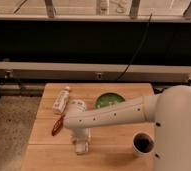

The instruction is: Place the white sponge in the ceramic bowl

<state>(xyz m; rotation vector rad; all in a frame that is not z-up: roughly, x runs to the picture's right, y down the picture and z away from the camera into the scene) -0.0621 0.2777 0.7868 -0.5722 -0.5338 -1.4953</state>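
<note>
The ceramic bowl (pixel 109 100) is green and shallow and sits at the back middle of the wooden table (pixel 114 140), partly behind my arm. My white arm reaches in from the right and bends down at the wrist. The gripper (pixel 81 144) points down at the table's front left. A small off-white block, likely the white sponge (pixel 82 148), shows at its tip; whether it is gripped or just under the gripper I cannot tell. It lies well to the front left of the bowl.
A long white tube-like bottle (pixel 61 100) lies at the back left. A red-brown object (pixel 57 125) lies left of my wrist. A white cup with a dark inside (pixel 143 143) stands at the front right.
</note>
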